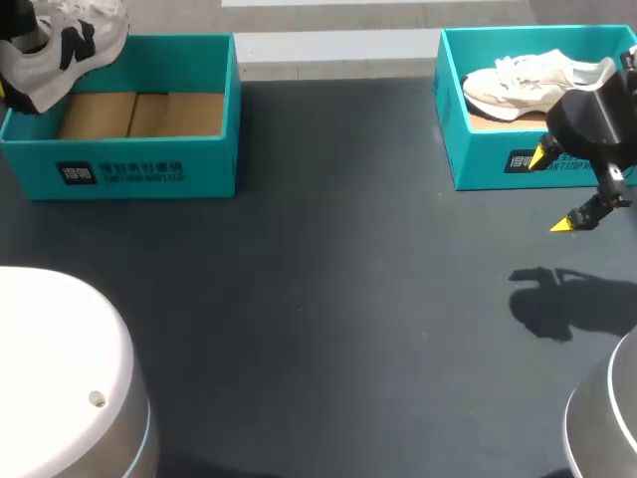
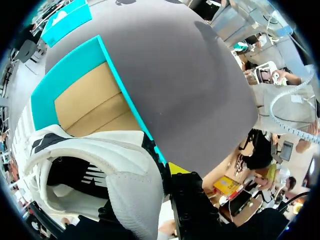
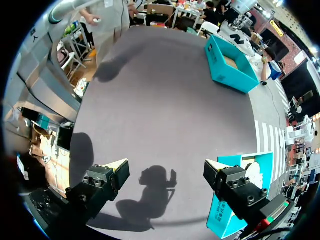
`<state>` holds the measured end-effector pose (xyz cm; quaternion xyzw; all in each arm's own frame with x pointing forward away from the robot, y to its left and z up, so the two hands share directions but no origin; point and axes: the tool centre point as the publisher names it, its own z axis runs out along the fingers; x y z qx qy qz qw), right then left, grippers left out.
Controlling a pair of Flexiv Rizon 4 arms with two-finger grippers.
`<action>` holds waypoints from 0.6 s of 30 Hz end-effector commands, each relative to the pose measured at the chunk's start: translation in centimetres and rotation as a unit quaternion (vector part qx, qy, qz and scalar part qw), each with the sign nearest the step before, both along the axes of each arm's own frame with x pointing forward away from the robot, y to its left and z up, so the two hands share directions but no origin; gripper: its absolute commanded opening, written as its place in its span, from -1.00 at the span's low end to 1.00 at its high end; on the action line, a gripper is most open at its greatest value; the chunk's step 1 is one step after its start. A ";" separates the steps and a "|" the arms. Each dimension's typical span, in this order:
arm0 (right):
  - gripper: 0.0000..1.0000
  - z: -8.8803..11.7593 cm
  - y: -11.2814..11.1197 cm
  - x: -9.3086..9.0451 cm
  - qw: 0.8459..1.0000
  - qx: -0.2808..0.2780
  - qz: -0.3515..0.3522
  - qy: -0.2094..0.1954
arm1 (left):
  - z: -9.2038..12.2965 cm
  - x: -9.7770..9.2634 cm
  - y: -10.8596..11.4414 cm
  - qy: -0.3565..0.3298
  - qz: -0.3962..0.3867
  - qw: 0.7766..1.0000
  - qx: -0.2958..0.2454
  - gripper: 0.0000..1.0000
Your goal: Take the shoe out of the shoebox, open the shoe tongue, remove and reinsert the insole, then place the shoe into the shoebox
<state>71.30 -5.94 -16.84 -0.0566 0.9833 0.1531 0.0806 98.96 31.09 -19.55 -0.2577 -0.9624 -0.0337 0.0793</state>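
A white shoe with black markings (image 1: 62, 45) hangs above the back left corner of the left teal shoebox (image 1: 149, 169), whose cardboard floor is bare. In the left wrist view my left gripper (image 2: 150, 172) is shut on this shoe (image 2: 100, 165) at its heel collar; one yellow tip shows and the other is hidden behind the shoe. A second, white and beige shoe (image 1: 532, 85) lies inside the right teal shoebox (image 1: 478, 164). My right gripper (image 1: 553, 189) hovers open and holds nothing just in front of that box, beside its wall (image 3: 227, 210) in the right wrist view (image 3: 167, 172).
The dark table mat (image 1: 328, 299) spreads between and in front of the two boxes. A white joint of my left arm (image 1: 60, 378) shows at the front left, and a grey joint of my right arm (image 1: 607, 418) at the front right. The right gripper's shadow (image 1: 557, 299) falls on the mat.
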 end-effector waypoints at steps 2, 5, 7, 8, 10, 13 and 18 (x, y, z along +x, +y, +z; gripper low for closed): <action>1.00 0.0 0.1 0.2 1.000 -0.002 0.000 0.002 | 2.0 2.2 1.5 0.048 -0.501 0.860 0.083 -1.00; 1.00 0.0 0.1 0.2 1.000 -0.002 0.000 0.002 | 2.9 2.1 1.9 0.052 -0.563 0.822 0.064 -1.00; 1.00 0.0 0.1 0.2 1.000 -0.002 0.000 0.002 | 3.3 2.0 2.2 0.044 -0.591 0.803 0.056 -1.00; 1.00 0.0 0.1 0.2 1.000 -0.002 0.000 0.002 | 3.5 1.8 2.4 0.041 -0.601 0.796 0.055 -1.00; 1.00 0.0 0.1 0.2 1.000 -0.002 0.000 0.002 | 3.7 1.9 2.8 0.041 -0.626 0.777 0.047 -1.00; 1.00 0.0 0.1 0.2 1.000 -0.002 0.000 0.002 | 4.0 2.5 2.9 0.040 -0.625 0.779 0.034 -1.00; 1.00 0.0 0.1 0.2 1.000 -0.002 0.000 0.002 | 4.1 2.8 2.8 0.038 -0.611 0.790 0.035 -1.00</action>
